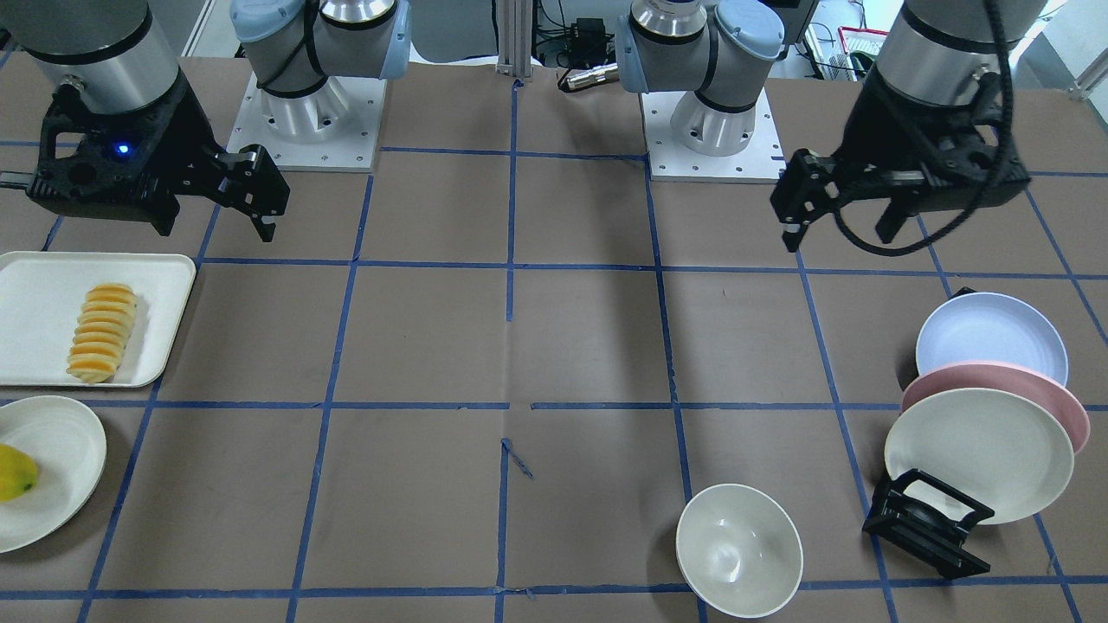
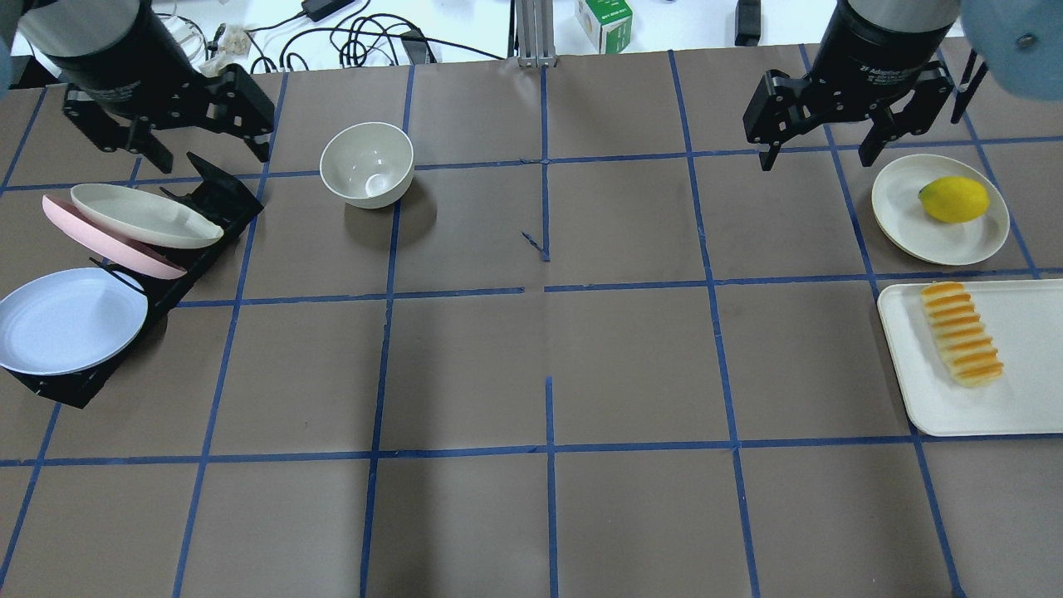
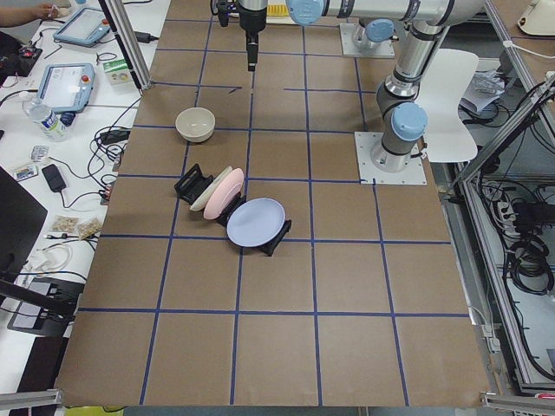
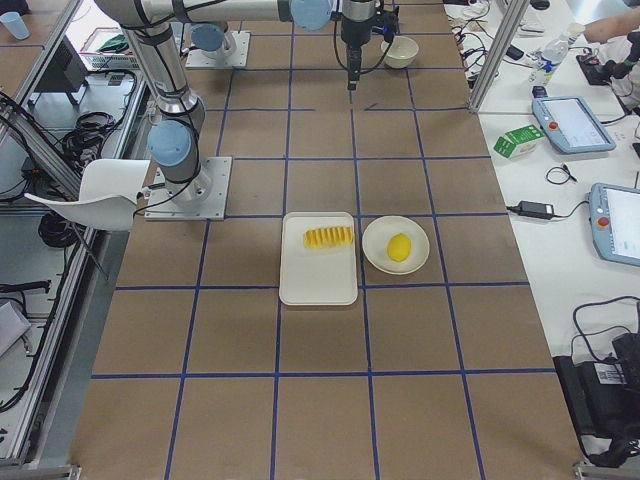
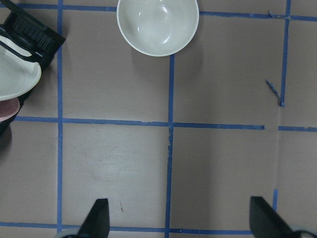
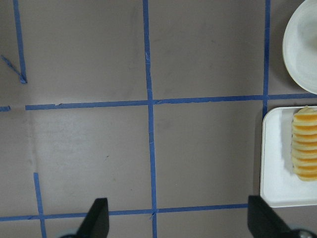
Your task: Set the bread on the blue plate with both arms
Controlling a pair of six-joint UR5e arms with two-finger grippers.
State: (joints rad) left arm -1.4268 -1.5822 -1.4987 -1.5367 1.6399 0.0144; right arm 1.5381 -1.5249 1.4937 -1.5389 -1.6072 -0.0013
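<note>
The bread (image 2: 961, 334) lies on a white tray (image 2: 1030, 374) at the table's right end; it also shows in the front view (image 1: 102, 333) and the right wrist view (image 6: 304, 144). The blue plate (image 2: 66, 320) leans in a black rack (image 2: 208, 199) at the left end, nearest the robot of three plates; it also shows in the front view (image 1: 991, 336). My left gripper (image 2: 210, 158) is open and empty, above bare table, right of the rack. My right gripper (image 2: 816, 159) is open and empty, beyond the tray and to its left.
A pink plate (image 2: 100, 241) and a cream plate (image 2: 141, 216) stand in the same rack. A cream bowl (image 2: 367, 164) stands right of the rack. A yellow lemon (image 2: 953, 199) lies on a cream plate (image 2: 905, 208) beyond the tray.
</note>
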